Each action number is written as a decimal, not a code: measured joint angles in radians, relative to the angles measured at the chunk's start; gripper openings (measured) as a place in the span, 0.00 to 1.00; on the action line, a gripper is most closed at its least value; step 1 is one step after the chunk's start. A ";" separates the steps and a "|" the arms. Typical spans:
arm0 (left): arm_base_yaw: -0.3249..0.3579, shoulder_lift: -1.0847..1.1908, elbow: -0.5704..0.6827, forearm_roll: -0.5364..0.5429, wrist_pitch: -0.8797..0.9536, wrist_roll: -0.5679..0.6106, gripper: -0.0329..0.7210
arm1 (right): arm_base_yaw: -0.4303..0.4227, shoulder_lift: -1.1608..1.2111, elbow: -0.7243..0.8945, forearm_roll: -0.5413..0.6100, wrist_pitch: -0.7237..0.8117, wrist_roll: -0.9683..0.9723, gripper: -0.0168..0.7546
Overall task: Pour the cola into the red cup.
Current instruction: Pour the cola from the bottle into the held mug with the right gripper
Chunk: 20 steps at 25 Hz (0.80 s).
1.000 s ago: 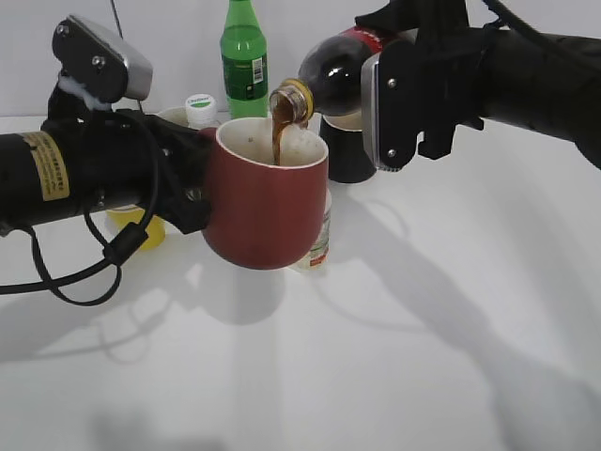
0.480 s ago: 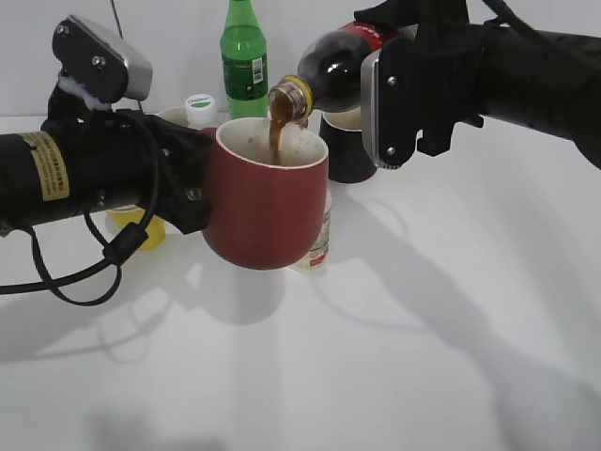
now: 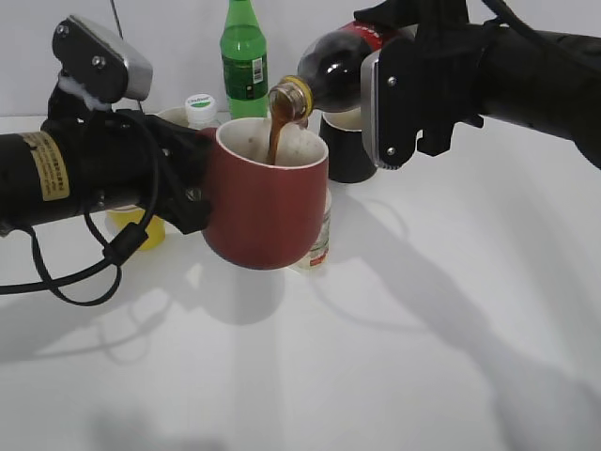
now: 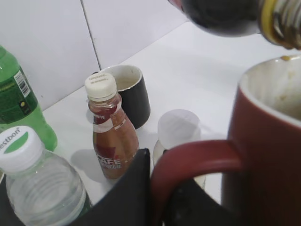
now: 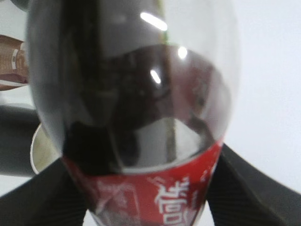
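Left gripper (image 3: 192,188) holds the wide dark red ceramic mug with cream inside (image 3: 266,205) lifted off the white bench (image 3: 394,329), fingers (image 4: 127,197) pinching the mug's handle (image 4: 197,162). Right gripper (image 3: 390,94) is clamped on the clear plastic cola bottle with red label and gold neck ring (image 3: 329,68), dark fingers (image 5: 37,197) pressing either side of the label. Bottle is tipped nearly flat, mouth (image 3: 289,98) pointing left and down just above the mug's rim. A brown cola stream (image 3: 275,139) falls from the mouth into the mug.

Behind the mug: green plastic bottle (image 3: 243,56) upright at the back wall, black mug with pale inside (image 3: 346,146) under the tilted cola bottle, yellow cup (image 3: 139,227) mostly hidden by the left arm. Small brown drink bottle with tan cap (image 4: 110,129) stands just beside the black mug in the left wrist view; clear bottle with white cap (image 4: 40,181) near it. Another small clear bottle (image 3: 317,240) stands on the bench directly behind the raised mug.
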 joint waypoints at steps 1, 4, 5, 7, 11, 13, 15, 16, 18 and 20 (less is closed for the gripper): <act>0.000 0.000 0.000 0.000 0.000 0.000 0.10 | 0.000 0.000 0.000 0.000 0.000 0.000 0.65; 0.000 0.000 0.000 0.000 0.000 0.000 0.10 | 0.000 0.000 0.000 0.000 0.000 0.001 0.65; 0.000 0.000 0.000 0.000 0.000 0.000 0.10 | 0.000 0.000 0.000 0.000 0.000 0.008 0.65; 0.000 0.000 0.000 0.000 -0.005 0.000 0.10 | 0.000 0.000 0.000 0.000 0.000 0.036 0.65; 0.000 -0.007 0.000 -0.003 -0.024 0.000 0.10 | 0.000 0.000 0.004 0.000 0.000 0.116 0.65; 0.000 -0.019 0.000 -0.011 -0.033 0.000 0.10 | 0.001 0.000 0.008 0.000 0.000 0.155 0.65; 0.000 -0.024 0.000 -0.030 -0.047 0.000 0.10 | 0.003 -0.001 0.017 0.001 0.002 0.195 0.65; 0.000 -0.025 0.000 -0.042 -0.048 0.006 0.10 | 0.005 -0.001 0.020 0.001 0.004 0.222 0.65; 0.000 -0.036 0.000 -0.066 -0.045 0.034 0.10 | 0.008 -0.001 0.021 -0.003 0.012 0.292 0.65; 0.001 -0.055 0.000 -0.096 -0.045 0.075 0.10 | 0.010 -0.002 0.021 0.002 0.011 0.437 0.65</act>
